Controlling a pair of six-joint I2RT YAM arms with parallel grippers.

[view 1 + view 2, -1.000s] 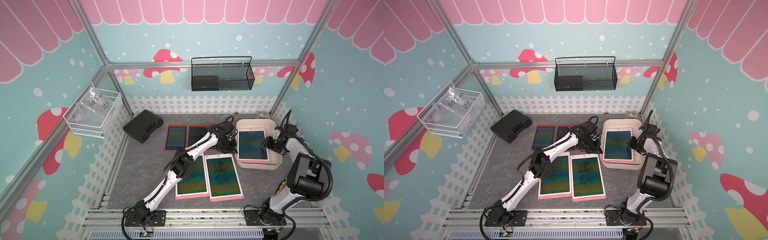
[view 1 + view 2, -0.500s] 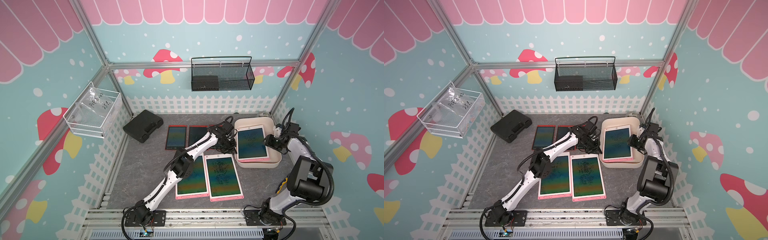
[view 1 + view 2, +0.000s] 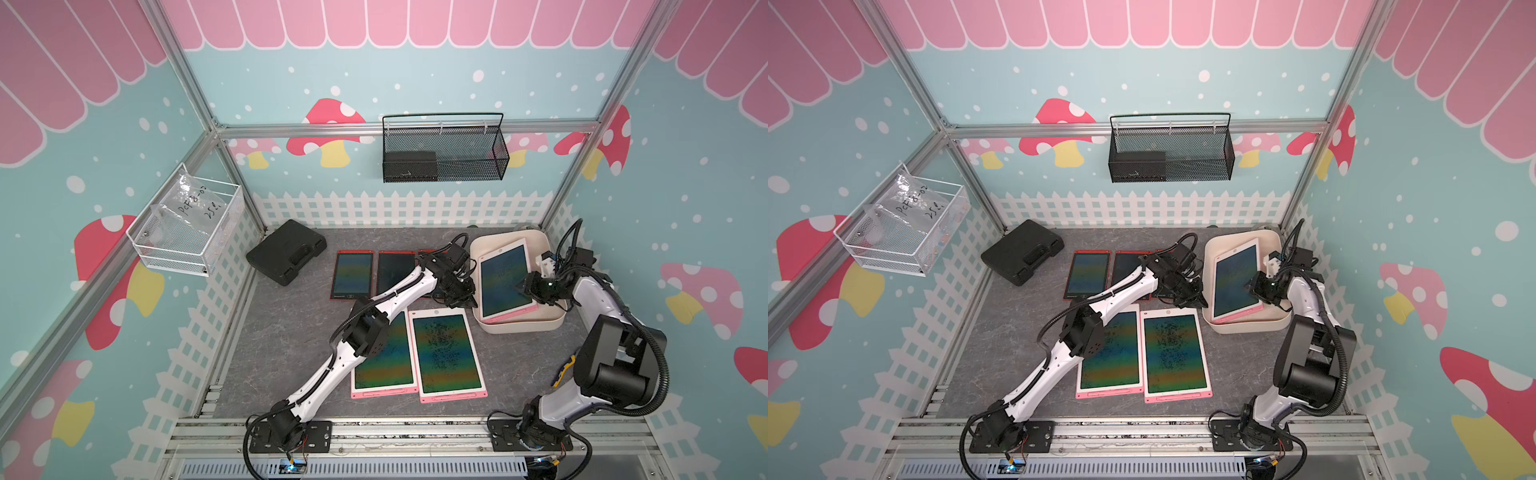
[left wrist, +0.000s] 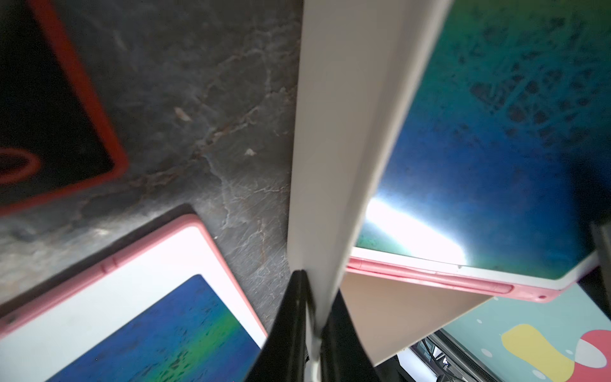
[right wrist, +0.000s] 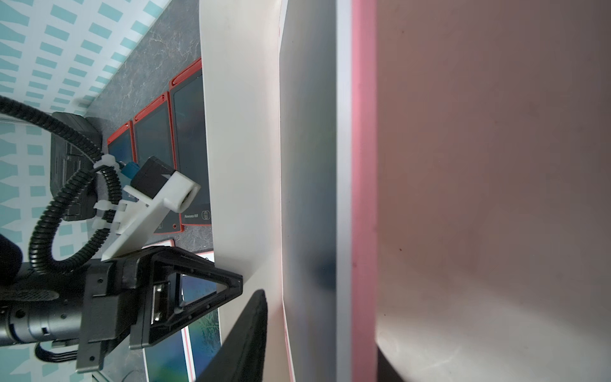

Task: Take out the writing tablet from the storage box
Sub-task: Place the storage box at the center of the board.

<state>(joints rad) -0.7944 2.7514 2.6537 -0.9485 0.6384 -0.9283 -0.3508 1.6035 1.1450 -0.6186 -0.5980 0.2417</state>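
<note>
Your left claw [image 3: 466, 300] is clamped shut on the left wall of the storage box [image 3: 519, 326], which sits at the far right of the table [image 3: 282, 332]; the writing tablet [image 3: 503, 282] lies inside the box, tilted, its pink strip toward the near wall; your right claw [image 3: 523, 286] straddles the tablet's right edge; in the right wrist view one finger [image 5: 244, 330] stands just off the screen face, so you cannot tell whether it grips; another pink tablet [image 3: 446, 357] lies on the table, near-left of the box.
</note>
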